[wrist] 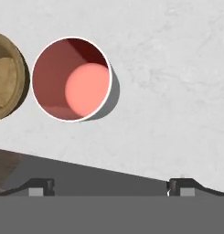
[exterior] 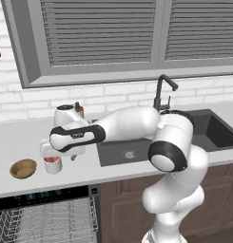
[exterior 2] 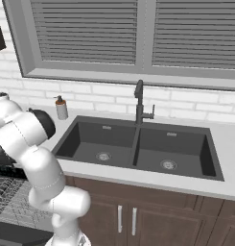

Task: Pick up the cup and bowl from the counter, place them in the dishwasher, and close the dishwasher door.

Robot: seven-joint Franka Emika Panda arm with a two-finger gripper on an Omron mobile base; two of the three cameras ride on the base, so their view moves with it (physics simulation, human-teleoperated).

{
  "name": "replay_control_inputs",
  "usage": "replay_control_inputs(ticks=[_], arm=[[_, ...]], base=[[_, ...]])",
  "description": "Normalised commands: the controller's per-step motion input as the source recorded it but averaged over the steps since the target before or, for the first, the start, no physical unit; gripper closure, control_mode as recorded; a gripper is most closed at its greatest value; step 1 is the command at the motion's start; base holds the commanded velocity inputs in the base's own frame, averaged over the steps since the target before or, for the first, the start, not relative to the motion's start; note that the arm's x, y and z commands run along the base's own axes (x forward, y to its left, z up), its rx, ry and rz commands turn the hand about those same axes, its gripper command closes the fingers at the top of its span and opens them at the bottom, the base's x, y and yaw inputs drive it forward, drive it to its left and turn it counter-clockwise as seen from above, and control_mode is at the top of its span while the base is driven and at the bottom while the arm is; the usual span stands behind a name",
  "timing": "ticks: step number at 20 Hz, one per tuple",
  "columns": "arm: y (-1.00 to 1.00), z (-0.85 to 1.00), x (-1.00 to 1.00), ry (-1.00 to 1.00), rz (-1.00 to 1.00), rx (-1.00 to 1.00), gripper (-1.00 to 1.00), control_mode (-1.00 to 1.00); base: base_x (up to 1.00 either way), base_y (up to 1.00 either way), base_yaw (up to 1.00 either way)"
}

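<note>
Nearest the base cameras: the open under-counter dishwasher (exterior: 46, 216) with its black control strip and silver wire rack, at the lower left of the left base view, directly below the counter edge. Its rack also shows at the lower left of the right base view, partly behind the white arm.

Above it, on the long light grey-white counter (exterior: 18, 137), the two-finger gripper (exterior: 52, 154) points down over the small squat white cup with the red-pink inside (exterior: 53, 164). From the left base view the hand hangs just above the cup's rim; whether it touches is hard to tell from there. In the hand view the two dark fingertips (wrist: 40, 187) stand wide apart at the bottom edge, released, nothing between them. The cup (wrist: 71, 78) sits upright, up and left of the midline between them, its round opening fully visible.

The shallow round brown-tan wooden bowl (exterior: 23, 168) lies just beside the cup, on the side away from the sink, apart from it. In the hand view the bowl (wrist: 8, 77) is cut off by the left edge.

Further along: the dark double sink (exterior 2: 138, 146) set into the counter, the dark tap (exterior 2: 139, 103) behind it, and a brown-and-white soap dispenser with dark pump (exterior 2: 61, 108) by the white brick wall. Slatted window (exterior 2: 138, 33) above.
</note>
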Motion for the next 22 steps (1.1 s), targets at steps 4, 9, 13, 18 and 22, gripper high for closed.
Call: replay_control_inputs(ticks=[4, 9, 13, 18, 22], arm=[[0.0, -0.14, 0.27, -0.03, 0.0, 0.0, -1.0, -1.0], [0.0, -0.09, 0.33, -0.04, 0.0, 0.0, -1.0, -1.0], [0.0, -0.08, 0.36, -0.03, 0.0, 0.0, -1.0, -1.0], [0.02, -0.14, 0.31, -0.02, 0.0, 0.0, -1.0, -1.0], [0.18, -0.14, 0.28, 0.0, 0.0, 0.0, -1.0, -1.0]], base=[[0.0, 0.0, 0.0], [0.0, 0.0, 0.0], [0.0, 0.0, 0.0], [0.0, 0.0, 0.0], [0.0, 0.0, 0.0]])
